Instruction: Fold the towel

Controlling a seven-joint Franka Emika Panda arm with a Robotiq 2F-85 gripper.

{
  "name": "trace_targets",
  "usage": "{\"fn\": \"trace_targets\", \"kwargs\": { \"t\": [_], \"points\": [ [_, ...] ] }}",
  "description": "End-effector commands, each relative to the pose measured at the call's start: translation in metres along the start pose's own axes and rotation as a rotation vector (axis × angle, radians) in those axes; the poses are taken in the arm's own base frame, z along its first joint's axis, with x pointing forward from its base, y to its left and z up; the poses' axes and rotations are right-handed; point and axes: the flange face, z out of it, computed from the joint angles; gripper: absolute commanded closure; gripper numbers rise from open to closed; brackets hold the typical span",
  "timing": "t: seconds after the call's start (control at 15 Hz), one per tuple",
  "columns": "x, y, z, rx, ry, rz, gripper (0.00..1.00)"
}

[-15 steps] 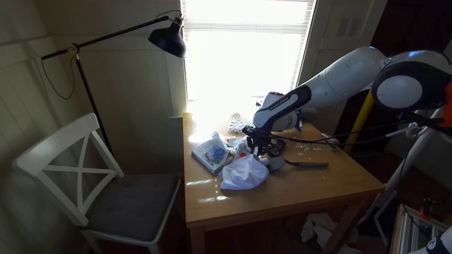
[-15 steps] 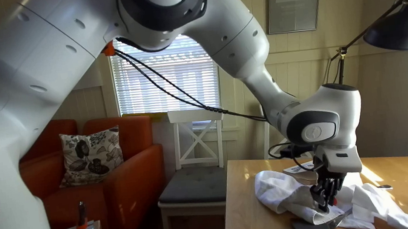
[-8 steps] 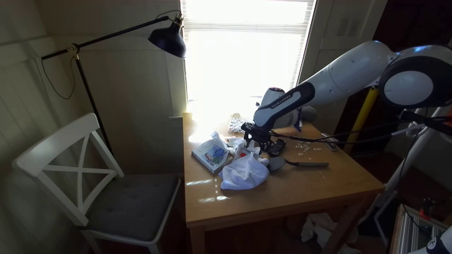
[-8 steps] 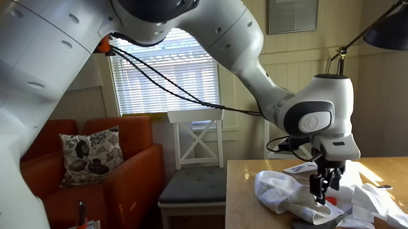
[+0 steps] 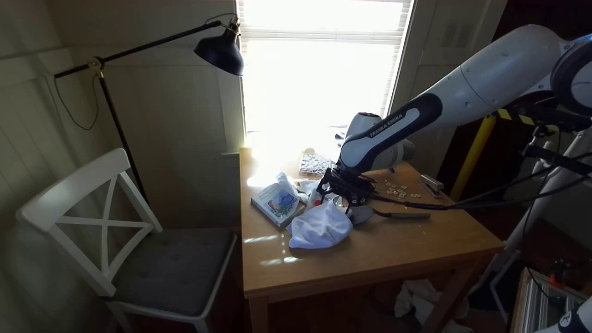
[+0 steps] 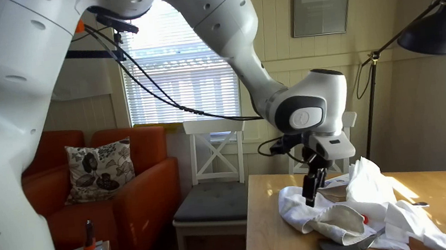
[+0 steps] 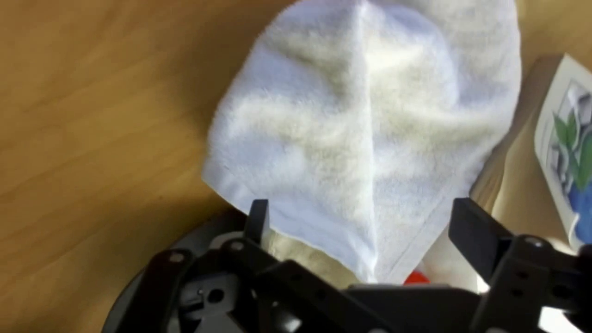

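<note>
The towel (image 5: 320,227), pale bluish-white cloth, lies bunched and folded over itself on the wooden table, as the towel (image 6: 296,212) also shows in an exterior view. In the wrist view the towel (image 7: 300,138) has a ridge running down its middle to a pointed corner, with a beige layer under its hem. Above this corner my gripper (image 7: 360,203) stands wide open, fingers apart on either side of the ridge and holding nothing. Seen from outside, the gripper (image 6: 310,202) hangs over the cloth; whether it touches cannot be told.
A book (image 5: 277,203) lies beside the towel. Next to it are a dark spatula (image 5: 363,215), a red thing (image 7: 416,278) and crumpled white material (image 6: 368,186). Farther back stand a box of pieces (image 5: 314,164) and scattered small tiles (image 5: 398,190).
My gripper has spread its fingers, risen, and shifted over the towel, leftward in an exterior view. A raised beige flap of cloth that the gripper partly covered is now visible. The towel looks almost unmoved.
</note>
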Motion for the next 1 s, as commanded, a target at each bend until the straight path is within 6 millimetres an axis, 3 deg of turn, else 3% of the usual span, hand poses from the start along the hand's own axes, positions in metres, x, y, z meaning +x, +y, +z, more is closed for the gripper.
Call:
{"fn": "trace_targets", "kwargs": {
  "t": [0.0, 0.13, 0.47, 0.6, 0.67, 0.93],
  "points": [
    [-0.024, 0.03, 0.0, -0.02, -0.059, -0.195, 0.0],
    [-0.03, 0.045, 0.009, -0.04, -0.085, -0.311, 0.0],
    [-0.013, 0.077, 0.011, -0.102, -0.13, -0.591, 0.0],
    [-0.007, 0.08, 0.011, -0.106, -0.155, -0.693, 0.0],
    [-0.007, 0.073, 0.02, -0.094, -0.136, -0.6, 0.0],
    [-0.004, 0.076, 0.018, -0.093, -0.15, -0.664, 0.0]
  ]
}}
